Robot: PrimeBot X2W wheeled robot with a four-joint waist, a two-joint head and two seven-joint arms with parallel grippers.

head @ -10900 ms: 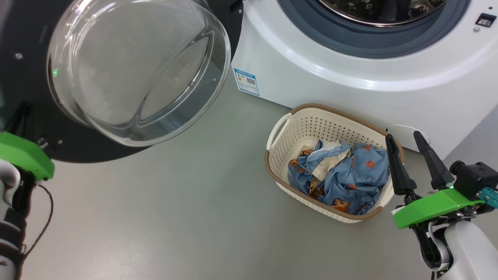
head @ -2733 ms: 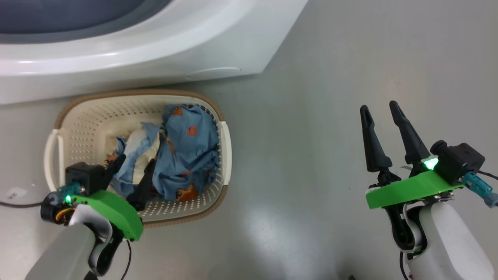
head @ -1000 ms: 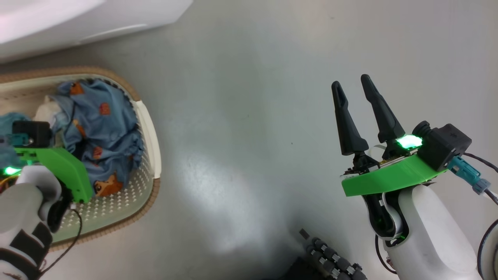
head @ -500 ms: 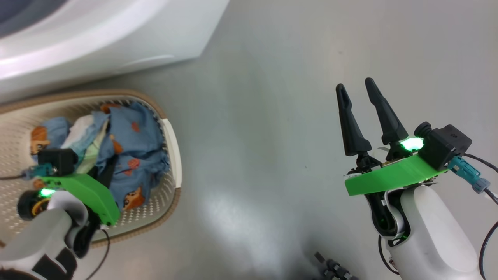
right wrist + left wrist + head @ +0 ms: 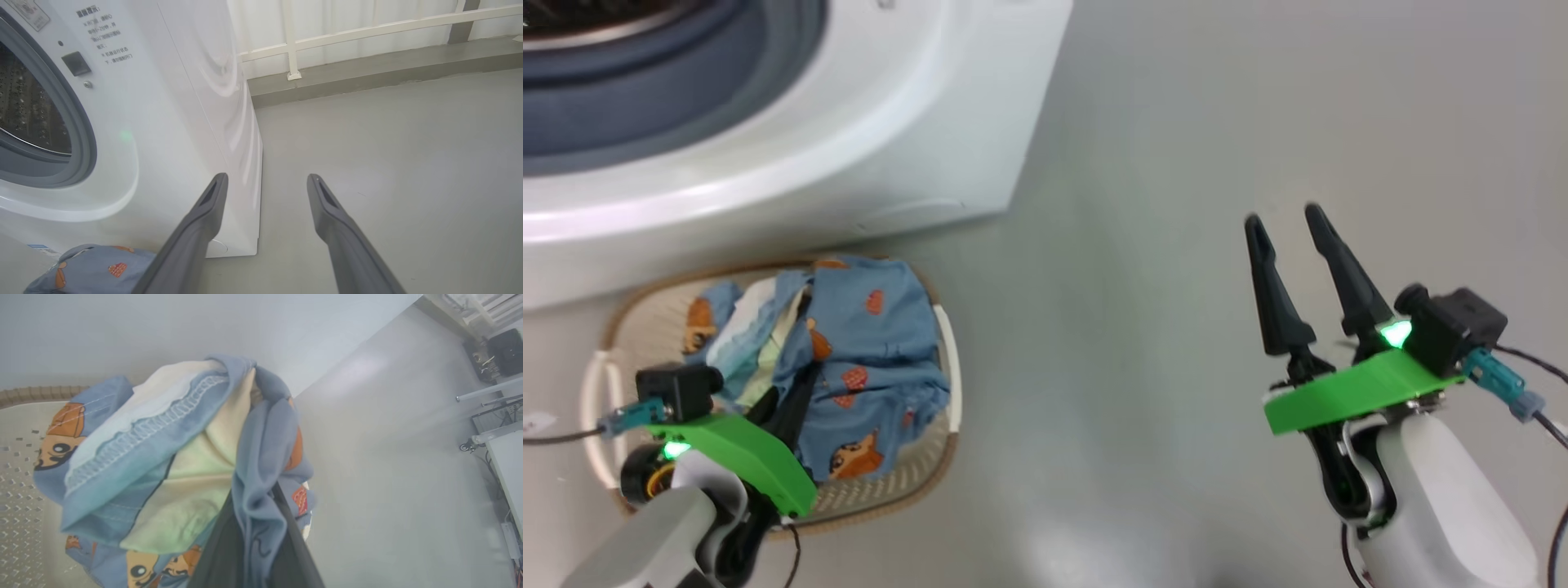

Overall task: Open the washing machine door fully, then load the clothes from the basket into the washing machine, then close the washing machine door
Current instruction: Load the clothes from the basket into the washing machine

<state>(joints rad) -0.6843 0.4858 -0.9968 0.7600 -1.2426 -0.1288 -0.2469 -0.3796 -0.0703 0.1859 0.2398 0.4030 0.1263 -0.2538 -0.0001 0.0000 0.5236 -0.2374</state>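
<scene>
The washing machine [image 5: 849, 122] fills the upper left, its grey-blue gasket [image 5: 645, 106] and steel drum [image 5: 24, 114] exposed. The door is out of view. Below it on the floor stands the basket [image 5: 894, 492], with the blue bear-print clothes [image 5: 866, 359] bulging above its rim. My left gripper [image 5: 796, 392] reaches into the bundle from the lower left and is shut on the clothes [image 5: 253, 490]; blue and cream folds drape over its fingers. My right gripper [image 5: 1282, 219] hangs open and empty over bare floor, well right of the basket, its fingers [image 5: 204, 212] pointing past the washer's corner.
Grey floor [image 5: 1135, 245] stretches right of the basket and washer. A white railing [image 5: 367, 28] on a raised ledge runs behind the machine. A pale table with cables [image 5: 504, 457] stands far off in the left wrist view.
The head camera has swung, bringing the washer's opening and the whole basket into view. My left gripper has come down to the basket and shut on the clothes. The right gripper stays open.
</scene>
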